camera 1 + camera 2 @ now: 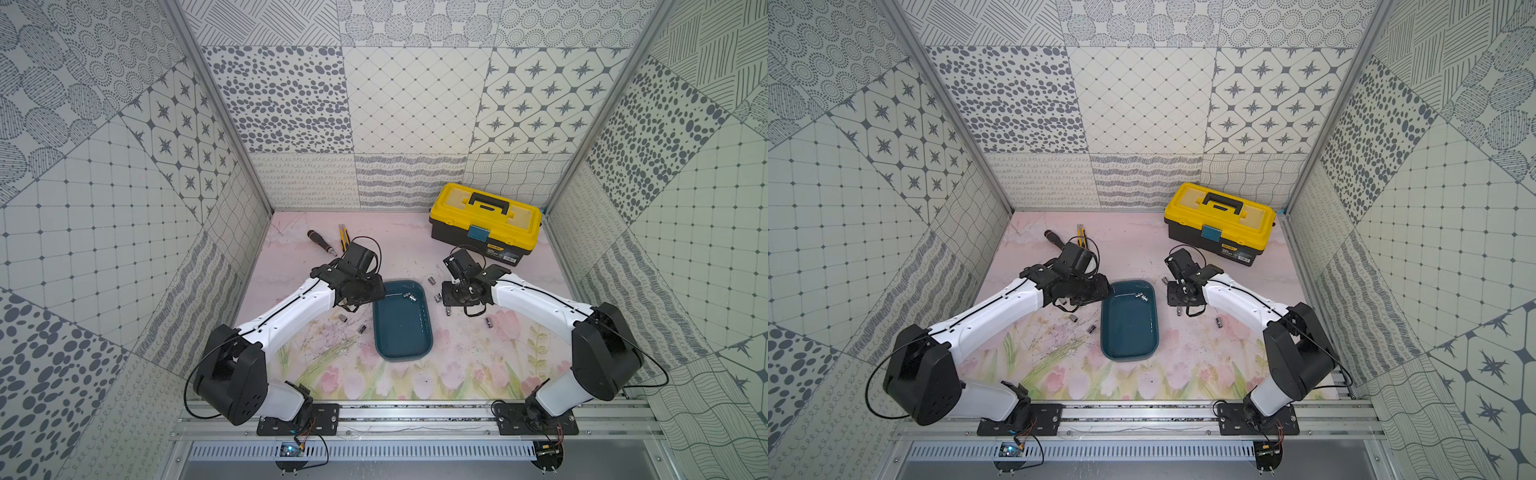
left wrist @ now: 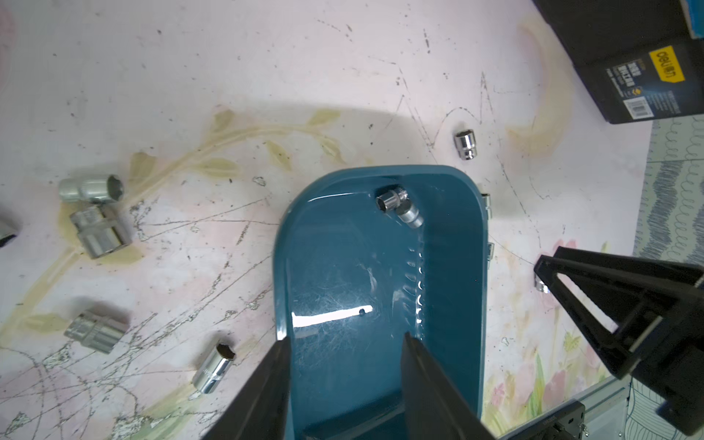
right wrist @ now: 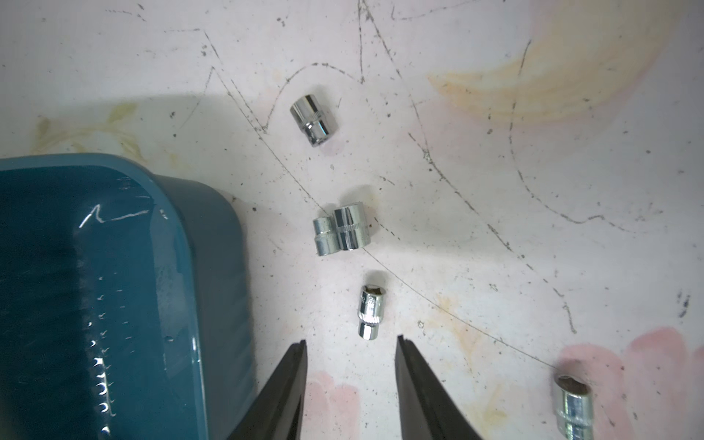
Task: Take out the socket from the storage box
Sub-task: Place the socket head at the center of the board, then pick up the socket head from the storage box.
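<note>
We find two sockets (image 2: 400, 207) touching in the box's (image 1: 401, 332) far right corner. The left claw (image 2: 346, 339) hangs spread and empty over its left rim. The right claw (image 3: 350, 341) hangs spread and empty above loose sockets (image 3: 341, 228) on the worktop (image 1: 415, 253).

Sockets (image 1: 411, 296) in storage box (image 1: 401, 328), toolbox (image 1: 486, 222) behind, loose sockets (image 1: 362, 329) either side

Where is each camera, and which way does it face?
Top views: high over the base rail, facing down and forward; left arm and right arm whole.
Left wrist: past the left claw into the storage box.
Right wrist: past the right claw at a socket on the mat.
Shared: both wrists see the storage box.
</note>
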Tool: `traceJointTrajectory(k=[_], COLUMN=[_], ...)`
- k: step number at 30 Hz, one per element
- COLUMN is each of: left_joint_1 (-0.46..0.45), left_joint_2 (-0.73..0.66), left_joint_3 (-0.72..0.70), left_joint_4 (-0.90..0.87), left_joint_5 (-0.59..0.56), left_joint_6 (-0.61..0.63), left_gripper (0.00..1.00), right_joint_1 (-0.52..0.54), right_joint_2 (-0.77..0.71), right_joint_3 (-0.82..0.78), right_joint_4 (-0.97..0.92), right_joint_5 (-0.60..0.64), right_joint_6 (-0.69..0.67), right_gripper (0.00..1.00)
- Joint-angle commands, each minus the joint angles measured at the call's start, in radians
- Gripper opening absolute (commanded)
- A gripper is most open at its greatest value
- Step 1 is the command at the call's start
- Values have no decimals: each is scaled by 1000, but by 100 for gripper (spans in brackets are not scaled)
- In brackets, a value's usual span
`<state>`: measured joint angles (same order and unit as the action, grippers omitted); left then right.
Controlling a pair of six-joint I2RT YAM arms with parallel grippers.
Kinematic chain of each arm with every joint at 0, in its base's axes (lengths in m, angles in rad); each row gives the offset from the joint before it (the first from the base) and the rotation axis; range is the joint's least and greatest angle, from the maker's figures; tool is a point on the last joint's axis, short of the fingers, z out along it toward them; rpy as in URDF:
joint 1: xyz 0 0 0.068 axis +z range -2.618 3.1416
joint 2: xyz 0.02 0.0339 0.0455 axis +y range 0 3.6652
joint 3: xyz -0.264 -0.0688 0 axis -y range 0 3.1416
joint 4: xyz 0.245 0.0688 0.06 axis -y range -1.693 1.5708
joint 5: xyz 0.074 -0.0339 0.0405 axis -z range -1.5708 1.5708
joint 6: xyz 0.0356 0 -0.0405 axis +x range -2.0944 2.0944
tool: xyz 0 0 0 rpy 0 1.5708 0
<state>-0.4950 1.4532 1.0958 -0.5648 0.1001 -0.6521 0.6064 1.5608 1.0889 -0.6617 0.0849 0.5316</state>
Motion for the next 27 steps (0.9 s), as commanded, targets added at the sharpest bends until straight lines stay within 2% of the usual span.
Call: traceJointTrajectory(k=[1,7,11,15,27], left_joint_1=[-61,-151,-186,-207,-229], left_joint_2=[56,194,286,359,477], left_joint_3=[39,81,135,175,241], left_joint_4=[29,143,148,152,164], left_joint_5=[-20,-67,-128,-203,-311], left_joint_6=[-32,-104,-143,-173,-196], left_gripper=[51,52,53,55,57], right_joint_1=[-3,-3,-3,-3,-2], right_joint_2=[-37,-35,-26,-30,-36], right_joint_3=[-21,-41,-46,-54,-73], right_joint_4=[38,90,100,107,130], right_joint_5=[-36,-90,-110,-116,-132], right_joint_6=[-5,17,25,31,34], right_gripper=[43,43,43,44,44])
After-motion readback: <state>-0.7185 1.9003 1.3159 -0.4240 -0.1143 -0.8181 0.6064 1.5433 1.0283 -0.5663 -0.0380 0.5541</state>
